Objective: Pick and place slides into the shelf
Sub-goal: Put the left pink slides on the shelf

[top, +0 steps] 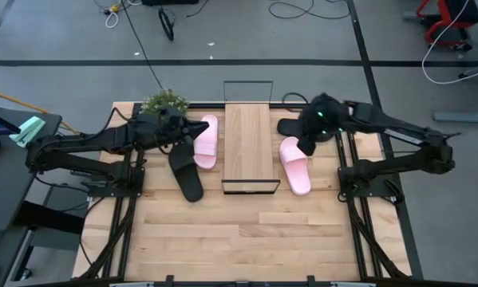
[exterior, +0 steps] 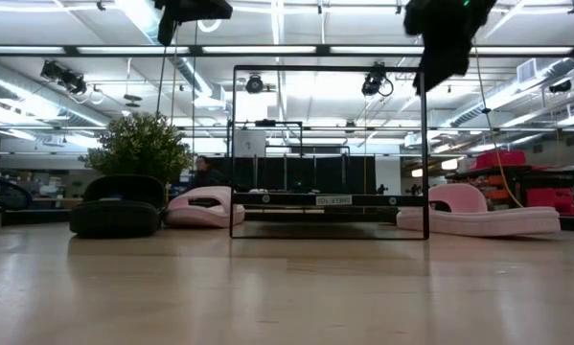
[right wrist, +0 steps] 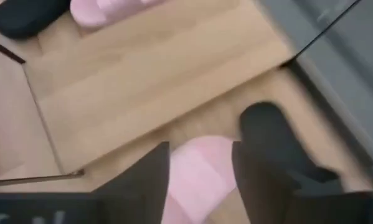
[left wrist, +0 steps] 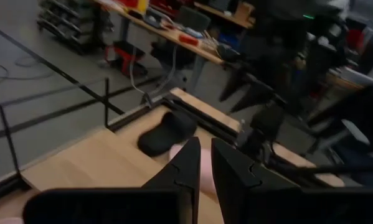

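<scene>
Right hand (top: 309,142), parted and empty, hovers above the pink slide (top: 295,165) right of the shelf (top: 247,143): pickup looms; descent and closing next. Left hand (top: 180,131) clenched, empty.

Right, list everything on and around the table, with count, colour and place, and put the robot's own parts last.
Pale pink open-toe slide sandals: two; one left of the shelf, one right of it, both on the table.
Black open-toe slide sandals: two; one left of the shelf beside the pink one, one just right of the shelf, next to the right gripper.
Low shelf with light wood plank top and thin black wire frame: one, mid-table, nothing on it.
Small green potted plant: one, far left corner.
Light wooden tabletop: one.
Left gripper: dark, raised over the left slides, nearly shut, empty.
Right gripper: dark, raised over the right slides, open, empty.
</scene>
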You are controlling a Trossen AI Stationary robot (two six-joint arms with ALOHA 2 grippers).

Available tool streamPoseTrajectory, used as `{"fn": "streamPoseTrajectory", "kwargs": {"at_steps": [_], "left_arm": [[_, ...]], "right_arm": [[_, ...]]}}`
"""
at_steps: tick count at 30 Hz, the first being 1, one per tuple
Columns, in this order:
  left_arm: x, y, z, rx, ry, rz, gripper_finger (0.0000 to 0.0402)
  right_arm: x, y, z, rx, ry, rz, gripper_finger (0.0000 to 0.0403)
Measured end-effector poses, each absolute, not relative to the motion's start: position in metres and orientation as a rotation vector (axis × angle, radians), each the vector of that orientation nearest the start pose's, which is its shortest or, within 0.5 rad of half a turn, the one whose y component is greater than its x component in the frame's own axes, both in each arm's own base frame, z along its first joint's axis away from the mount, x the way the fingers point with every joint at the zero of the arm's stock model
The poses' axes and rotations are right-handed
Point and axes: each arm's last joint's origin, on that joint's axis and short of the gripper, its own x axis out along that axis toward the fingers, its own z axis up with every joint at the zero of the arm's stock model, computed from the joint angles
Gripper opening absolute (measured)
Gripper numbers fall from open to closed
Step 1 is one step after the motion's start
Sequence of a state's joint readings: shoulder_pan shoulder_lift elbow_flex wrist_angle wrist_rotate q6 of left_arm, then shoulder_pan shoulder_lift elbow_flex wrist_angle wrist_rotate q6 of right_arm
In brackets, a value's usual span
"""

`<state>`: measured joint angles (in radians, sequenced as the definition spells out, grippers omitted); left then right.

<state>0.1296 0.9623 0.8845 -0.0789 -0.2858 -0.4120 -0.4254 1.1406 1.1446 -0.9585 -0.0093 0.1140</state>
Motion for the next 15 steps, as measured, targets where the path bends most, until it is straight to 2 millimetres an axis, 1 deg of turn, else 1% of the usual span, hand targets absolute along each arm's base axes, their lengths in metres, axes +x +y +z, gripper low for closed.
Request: {"fn": "streamPoseTrajectory", "kwargs": {"at_steps": [3, 6, 9, 15], "left_arm": [[0.209, 0.041, 0.345, -0.394, 0.083, 0.44, 0.0053], [0.207, 0.047, 0.345, -0.397, 0.075, 0.459, 0.0059], [0.206, 0.051, 0.345, -0.402, 0.075, 0.46, 0.0063], [0.204, 0.061, 0.345, -0.408, 0.086, 0.412, 0.0057]], "right_arm": [[0.201, -0.105, 0.309, 0.442, 0.984, -0.371, 0.0213], [0.205, -0.121, 0.291, 0.545, 1.074, -0.336, 0.0229], [0.208, -0.135, 0.276, 0.565, 1.146, -0.337, 0.0241], [0.211, -0.154, 0.256, 0.593, 1.198, -0.283, 0.0252]]}}
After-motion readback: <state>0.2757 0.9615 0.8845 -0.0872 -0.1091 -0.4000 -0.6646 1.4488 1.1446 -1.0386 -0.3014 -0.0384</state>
